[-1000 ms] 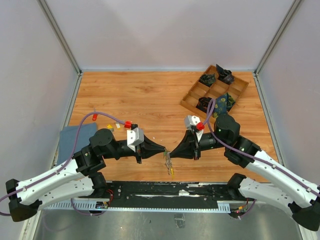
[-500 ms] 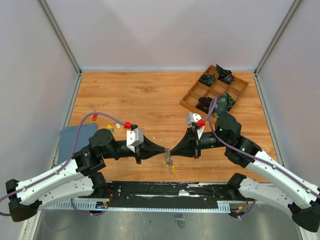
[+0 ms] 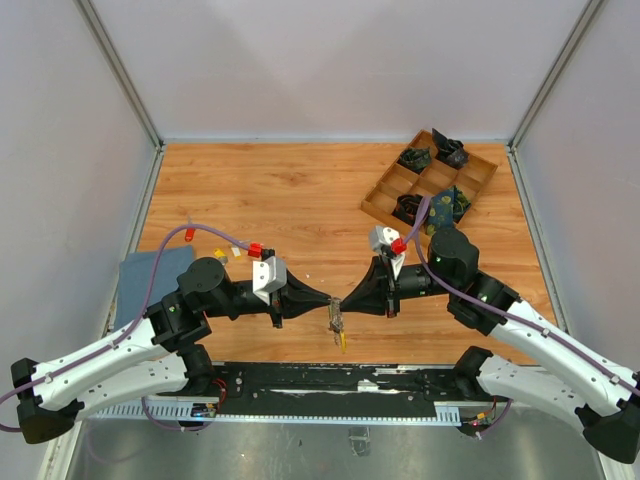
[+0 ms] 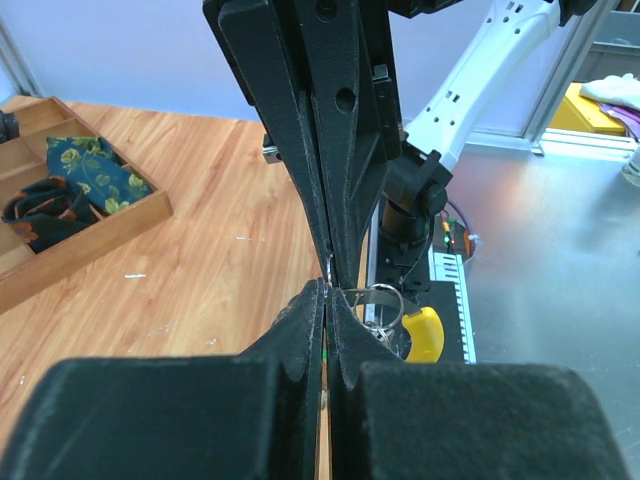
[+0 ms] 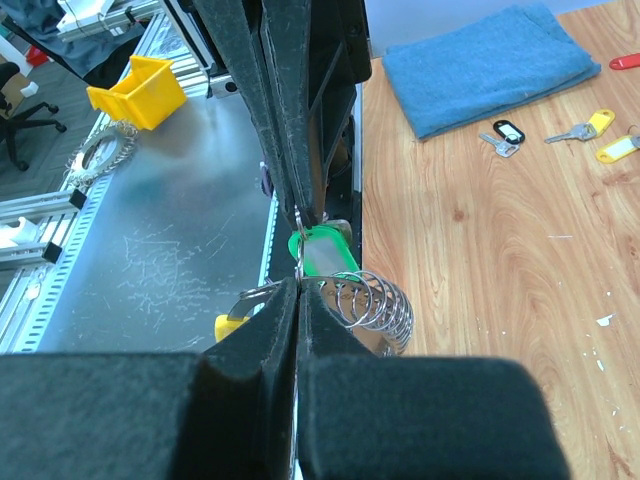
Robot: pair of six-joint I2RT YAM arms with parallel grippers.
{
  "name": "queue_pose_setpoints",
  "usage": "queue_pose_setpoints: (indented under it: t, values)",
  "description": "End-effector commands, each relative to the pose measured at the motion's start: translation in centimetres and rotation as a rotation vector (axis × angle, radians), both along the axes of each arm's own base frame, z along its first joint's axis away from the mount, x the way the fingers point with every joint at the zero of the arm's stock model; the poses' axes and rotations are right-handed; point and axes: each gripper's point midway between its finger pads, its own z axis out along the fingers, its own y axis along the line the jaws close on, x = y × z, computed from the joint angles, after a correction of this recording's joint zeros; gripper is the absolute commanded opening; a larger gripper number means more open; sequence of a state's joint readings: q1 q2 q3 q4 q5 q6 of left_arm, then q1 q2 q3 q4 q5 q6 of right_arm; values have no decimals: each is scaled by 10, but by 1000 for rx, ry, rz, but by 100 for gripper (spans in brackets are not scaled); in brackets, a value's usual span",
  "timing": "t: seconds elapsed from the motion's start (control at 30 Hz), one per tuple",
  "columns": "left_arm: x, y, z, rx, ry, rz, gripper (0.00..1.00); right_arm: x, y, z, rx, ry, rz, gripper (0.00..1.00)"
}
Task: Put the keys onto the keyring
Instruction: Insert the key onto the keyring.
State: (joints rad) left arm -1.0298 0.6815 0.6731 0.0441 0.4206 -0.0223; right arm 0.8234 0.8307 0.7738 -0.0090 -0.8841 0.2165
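The left gripper [image 4: 325,300] is pressed closed on a green-tagged key [image 5: 325,250]. Meeting it tip to tip, the right gripper [image 5: 297,290] is pinched tight on the keyring [image 4: 377,298], whose coils and yellow tag [image 4: 424,335] hang above the middle of the desk's near edge. Loose keys [image 5: 600,125] lie near the left edge, beside a blue cloth [image 5: 490,65].

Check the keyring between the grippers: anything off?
Yes. The keyring, at the right gripper tips, has its coils splayed apart like a stretched spring instead of lying flat; the left gripper holds a green key tag beside it.
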Motion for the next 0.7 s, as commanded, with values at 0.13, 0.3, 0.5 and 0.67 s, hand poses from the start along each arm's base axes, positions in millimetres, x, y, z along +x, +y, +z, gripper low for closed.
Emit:
queue_pose_setpoints:
  t: [0.13,0.3,0.5,0.67]
  values:
    - [-2,1,24,-62,-42,-9,1,12,1,5,25,14,-67,1]
    - [-2,2,23,-60,-42,-8,1,18,0,6,36,31,-97,0]
    - [-1,2,21,-55,-38,-1,1,23,-2,11,67,51,-128,0]
    - [0,1,19,-52,-35,4,1,24,-2,16,95,72,-137,1]
